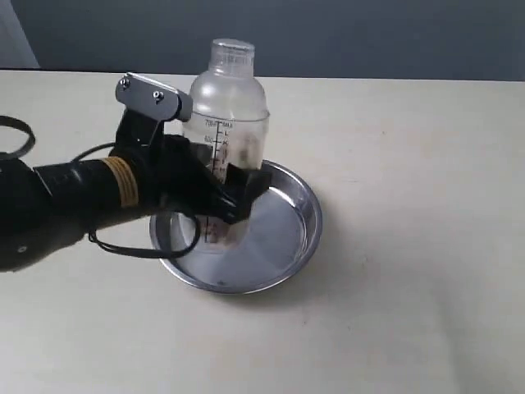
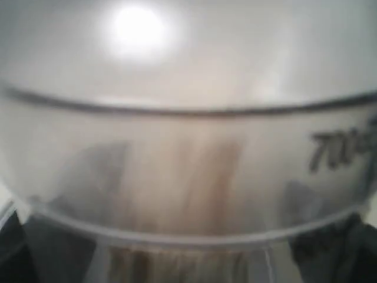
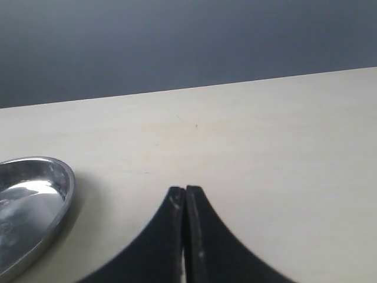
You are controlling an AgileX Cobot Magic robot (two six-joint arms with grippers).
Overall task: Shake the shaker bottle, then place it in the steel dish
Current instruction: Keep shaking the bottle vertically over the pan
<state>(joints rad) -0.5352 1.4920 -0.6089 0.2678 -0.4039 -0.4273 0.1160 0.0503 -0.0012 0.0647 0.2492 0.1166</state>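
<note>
The left gripper has its black fingers set one on each side of the tall clear plastic shaker bottle, closed onto its lower body and holding it. The bottle stands upright between them, its small ribbed round cap on top and the printed black measuring scale running down the side that faces the room. Its foot shows against the round shallow shiny steel dish, towards the side nearest the arm. From here I cannot tell whether the foot rests on the flat base or hangs above it.

Seen from the left wrist, the bottle fills the whole blurred picture, with brownish streaks showing through the clear wall, probably the grains inside.

Behind the fingers, a grey metal bracket sits on top of the wrist, and a thin black cable loops down over the dish's near rim. The dish lies on a pale cream table in front of a dark grey wall.

The right gripper has its two black fingers pressed together with nothing between them. It hangs over bare tabletop, with the dish off to one side and well apart from it.
</note>
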